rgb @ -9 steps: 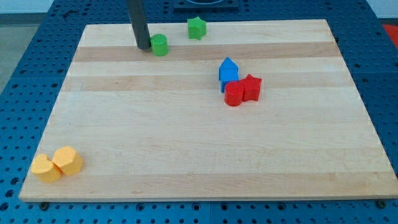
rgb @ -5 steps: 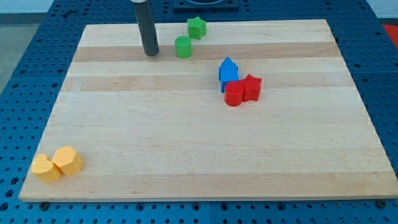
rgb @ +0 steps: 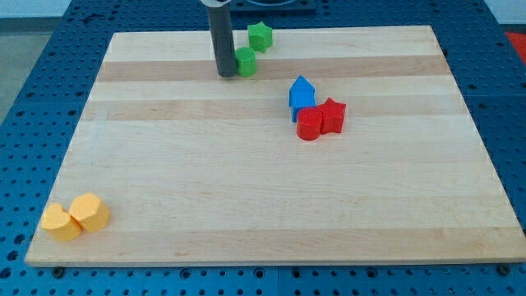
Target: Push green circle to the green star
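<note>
The green circle is a small green cylinder near the view's top, centre-left on the wooden board. The green star sits just up and to the right of it, a small gap apart. My tip is the lower end of the dark rod and stands right against the circle's left side.
A blue house-shaped block sits right of centre, with a red cylinder and a red star touching below it. Two yellow blocks lie at the bottom left corner.
My tip has moved right along the top of the board. The green circle slid right to just below the green star, and the tip has caught up to its left side.
</note>
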Controlling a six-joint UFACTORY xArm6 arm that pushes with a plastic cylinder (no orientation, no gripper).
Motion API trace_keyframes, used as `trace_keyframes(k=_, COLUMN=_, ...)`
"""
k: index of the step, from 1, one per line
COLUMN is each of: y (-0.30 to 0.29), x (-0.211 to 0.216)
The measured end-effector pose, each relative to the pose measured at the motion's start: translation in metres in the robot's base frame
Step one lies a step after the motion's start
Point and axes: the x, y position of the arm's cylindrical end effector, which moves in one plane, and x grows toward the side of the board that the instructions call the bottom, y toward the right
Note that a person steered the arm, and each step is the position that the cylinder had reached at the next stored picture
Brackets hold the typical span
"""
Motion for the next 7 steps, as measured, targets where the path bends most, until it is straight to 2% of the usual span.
trace_keyframes(k=3, y=0.025, x=-0.020)
trace_keyframes(k=4, y=0.028, x=-0.011)
trace_keyframes(k=5, y=0.038, x=0.022)
trace_keyframes(k=7, y=0.059, x=0.005)
